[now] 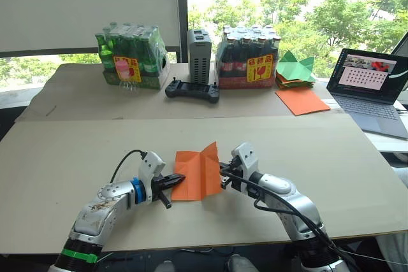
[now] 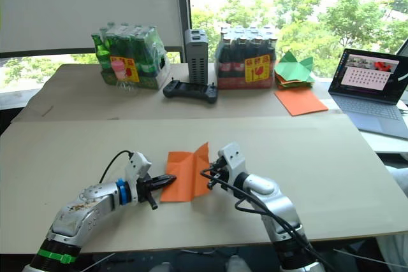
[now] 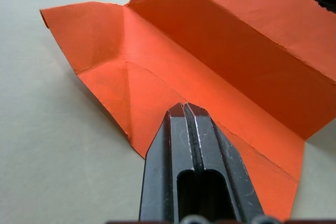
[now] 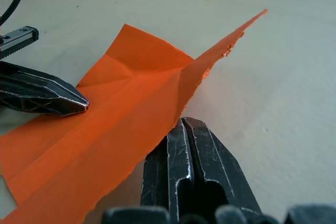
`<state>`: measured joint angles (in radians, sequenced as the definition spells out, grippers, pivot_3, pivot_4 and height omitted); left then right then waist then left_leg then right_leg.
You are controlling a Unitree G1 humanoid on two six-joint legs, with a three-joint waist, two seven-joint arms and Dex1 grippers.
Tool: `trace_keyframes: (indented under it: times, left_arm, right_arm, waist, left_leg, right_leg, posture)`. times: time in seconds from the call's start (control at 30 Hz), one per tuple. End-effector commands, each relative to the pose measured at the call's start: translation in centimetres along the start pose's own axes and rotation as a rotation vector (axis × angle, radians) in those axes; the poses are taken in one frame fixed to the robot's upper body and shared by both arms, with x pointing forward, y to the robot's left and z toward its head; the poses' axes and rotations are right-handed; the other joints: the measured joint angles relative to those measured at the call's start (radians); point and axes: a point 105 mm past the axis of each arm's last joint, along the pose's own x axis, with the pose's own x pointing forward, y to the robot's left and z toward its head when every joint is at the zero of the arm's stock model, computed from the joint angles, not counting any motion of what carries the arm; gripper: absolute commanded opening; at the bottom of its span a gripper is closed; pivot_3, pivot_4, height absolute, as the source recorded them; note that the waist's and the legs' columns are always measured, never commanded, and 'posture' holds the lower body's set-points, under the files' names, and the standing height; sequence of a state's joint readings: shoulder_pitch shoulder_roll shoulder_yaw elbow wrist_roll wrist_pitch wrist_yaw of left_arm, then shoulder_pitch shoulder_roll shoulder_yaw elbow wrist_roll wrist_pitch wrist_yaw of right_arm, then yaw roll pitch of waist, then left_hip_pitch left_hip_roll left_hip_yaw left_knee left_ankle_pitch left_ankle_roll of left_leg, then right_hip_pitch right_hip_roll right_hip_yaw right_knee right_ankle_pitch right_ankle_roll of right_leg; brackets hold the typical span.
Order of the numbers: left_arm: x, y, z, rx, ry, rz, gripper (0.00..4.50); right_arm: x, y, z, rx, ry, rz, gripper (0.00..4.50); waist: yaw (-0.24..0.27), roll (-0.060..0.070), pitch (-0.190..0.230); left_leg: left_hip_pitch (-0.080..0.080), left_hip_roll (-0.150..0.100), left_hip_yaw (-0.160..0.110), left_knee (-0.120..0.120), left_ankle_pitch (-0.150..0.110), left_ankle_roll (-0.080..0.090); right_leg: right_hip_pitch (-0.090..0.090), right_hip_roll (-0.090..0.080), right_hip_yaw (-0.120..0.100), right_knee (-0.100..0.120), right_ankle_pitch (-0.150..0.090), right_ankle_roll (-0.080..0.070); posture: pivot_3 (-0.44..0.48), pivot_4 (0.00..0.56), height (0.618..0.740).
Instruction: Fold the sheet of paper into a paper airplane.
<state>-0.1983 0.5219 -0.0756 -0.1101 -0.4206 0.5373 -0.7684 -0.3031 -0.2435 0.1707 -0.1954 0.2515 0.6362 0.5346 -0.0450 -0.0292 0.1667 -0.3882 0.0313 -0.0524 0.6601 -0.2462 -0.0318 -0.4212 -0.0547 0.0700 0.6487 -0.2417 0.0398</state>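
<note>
The sheet of paper (image 1: 197, 173) is bright orange and lies creased on the near middle of the table (image 1: 76, 157). A long centre fold runs through it, and its right flap stands up to a point. My left gripper (image 1: 178, 178) is shut, its tips pressing down on the sheet's left part (image 3: 210, 51). At the right edge, low beside the raised flap (image 4: 210, 61), my right gripper (image 1: 223, 171) is shut with the sheet's edge between its fingers. The left gripper's fingers (image 4: 58, 100) lie on the paper across from it.
At the back stand a pack of green bottles (image 1: 132, 55), a grey device (image 1: 199, 55) and a pack of dark bottles (image 1: 247, 57), with a black controller (image 1: 192, 89) in front. Green paper shapes (image 1: 294, 68), a flat orange sheet (image 1: 301, 100) and a laptop (image 1: 373, 87) are at the right.
</note>
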Motion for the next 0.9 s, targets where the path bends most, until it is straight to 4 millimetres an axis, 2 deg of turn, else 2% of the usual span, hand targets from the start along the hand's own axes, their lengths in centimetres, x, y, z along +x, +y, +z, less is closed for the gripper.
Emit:
trace_keyframes:
  times: [0.03, 0.23, 0.4, 0.63, 0.9]
  left_arm:
    - [0.1, -0.2, 0.5, 0.031, -0.017, 0.001, 0.0]
    - [0.2, -0.3, 0.5, 0.034, -0.017, -0.002, 0.0]
    - [0.4, -0.4, 0.4, 0.03, -0.018, -0.004, 0.0]
    - [0.8, -0.6, 0.3, 0.026, -0.022, -0.01, 0.0]
    - [0.8, -0.6, 0.3, 0.026, -0.024, -0.005, 0.0]
  right_arm:
    - [-0.1, 0.5, 2.3, -0.022, -0.083, 0.023, 0.03]
    - [0.2, 1.8, 3.4, -0.003, -0.123, 0.08, 0.03]
    - [0.3, 4.2, 5.1, 0.061, -0.171, 0.199, 0.03]
    - [1.6, 5.9, 3.2, -0.044, -0.074, 0.224, 0.03]
    - [3.0, 5.4, 2.7, -0.044, -0.069, 0.175, 0.03]
  waist:
    - [-0.001, 0.0, 0.0]
    - [0.0, 0.0, 0.0]
    - [0.0, 0.0, 0.0]
    - [0.0, 0.0, 0.0]
    - [0.0, 0.0, 0.0]
  left_leg:
    - [0.0, 0.0, 0.0, 0.0, 0.0, 0.0]
    - [0.0, 0.0, 0.0, 0.0, 0.0, 0.0]
    - [0.0, 0.0, 0.0, 0.0, 0.0, 0.0]
    - [0.0, 0.0, 0.0, 0.0, 0.0, 0.0]
    - [0.0, 0.0, 0.0, 0.0, 0.0, 0.0]
  right_leg:
    - [0.0, 0.0, 0.0, 0.0, 0.0, 0.0]
    - [0.0, 0.0, 0.0, 0.0, 0.0, 0.0]
    - [0.0, 0.0, 0.0, 0.0, 0.0, 0.0]
    - [0.0, 0.0, 0.0, 0.0, 0.0, 0.0]
    - [0.0, 0.0, 0.0, 0.0, 0.0, 0.0]
  posture:
    - [0.0, 0.15, 0.74]
    - [0.0, 0.15, 0.74]
    - [0.0, 0.15, 0.74]
    - [0.0, 0.15, 0.74]
    - [0.0, 0.15, 0.74]
